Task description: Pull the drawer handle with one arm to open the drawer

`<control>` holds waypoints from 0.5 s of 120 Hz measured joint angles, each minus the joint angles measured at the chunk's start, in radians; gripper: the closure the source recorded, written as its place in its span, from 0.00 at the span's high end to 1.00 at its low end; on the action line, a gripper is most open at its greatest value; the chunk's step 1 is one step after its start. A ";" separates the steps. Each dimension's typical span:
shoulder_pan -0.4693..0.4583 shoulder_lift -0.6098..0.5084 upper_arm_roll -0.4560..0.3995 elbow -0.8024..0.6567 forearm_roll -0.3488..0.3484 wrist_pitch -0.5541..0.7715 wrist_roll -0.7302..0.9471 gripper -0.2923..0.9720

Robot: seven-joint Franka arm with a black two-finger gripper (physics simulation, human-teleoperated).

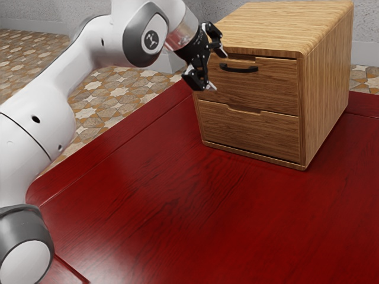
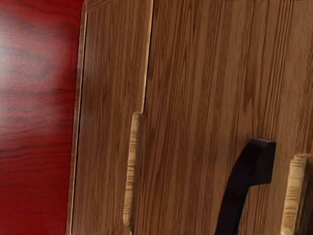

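Lining up for the pull. Table (image 1: 177,195) lies below the hand and the cabinet (image 1: 323,71) is straight ahead of it. The top drawer (image 1: 266,89) looks shut. Its black handle (image 1: 238,68) sits just past the gripper (image 1: 213,70), off to one side and untouched. Fingers are apart with nothing between them. I'd shift to the bar's middle, straddle it, clamp, then pull straight back so the drawer doesn't bind.

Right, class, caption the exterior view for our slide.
Open gripper hovers beside the upper drawer handle on a wooden cabinet.
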State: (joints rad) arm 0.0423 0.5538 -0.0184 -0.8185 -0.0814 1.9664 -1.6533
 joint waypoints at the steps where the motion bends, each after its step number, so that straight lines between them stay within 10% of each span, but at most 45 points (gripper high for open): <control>1: 0.000 0.000 0.000 0.000 0.000 0.001 0.000 0.77; 60: -0.003 0.039 0.001 0.011 0.000 0.034 -0.001 0.77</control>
State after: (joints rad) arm 0.0395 0.5932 -0.0169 -0.8072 -0.0813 2.0004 -1.6545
